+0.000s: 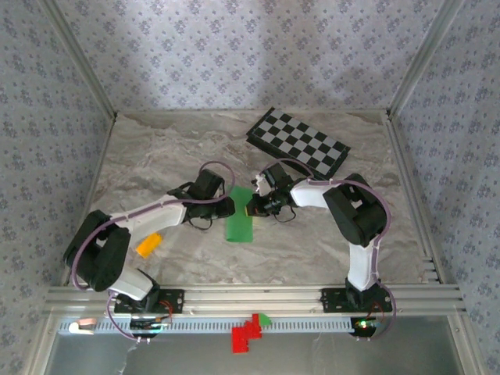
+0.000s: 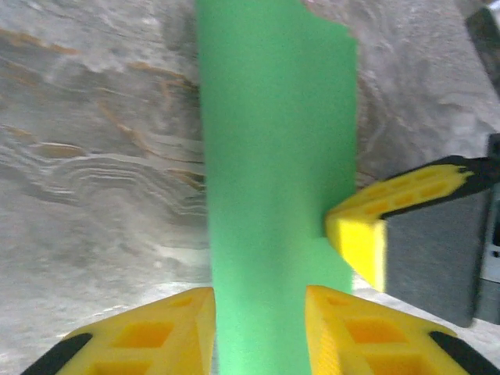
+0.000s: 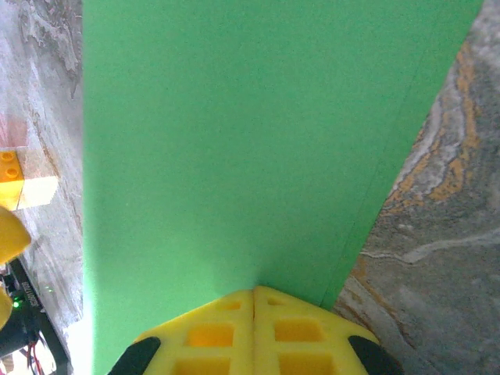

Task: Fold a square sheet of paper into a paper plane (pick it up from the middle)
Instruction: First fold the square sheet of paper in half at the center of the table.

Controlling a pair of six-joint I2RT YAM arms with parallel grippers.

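The green sheet of paper (image 1: pixel 241 222) lies folded into a long narrow strip on the marble table, between the two arms. My left gripper (image 1: pixel 232 206) comes at it from the left. In the left wrist view its yellow fingers (image 2: pixel 168 328) stand apart, and the strip (image 2: pixel 266 156) runs up between them. My right gripper (image 1: pixel 251 209) comes in from the right. Its jaws are shut, and the joined tips (image 3: pixel 254 291) rest against the green paper (image 3: pixel 234 133). The left wrist view shows the right gripper's yellow fingertip (image 2: pixel 359 238) touching the strip's right edge.
A black-and-white checkerboard (image 1: pixel 298 141) lies at the back right. An orange block (image 1: pixel 148 244) sits beside the left arm. Red pieces (image 1: pixel 248 333) and a small green piece (image 1: pixel 266 319) lie on the front rail. Patterned walls enclose the table on three sides.
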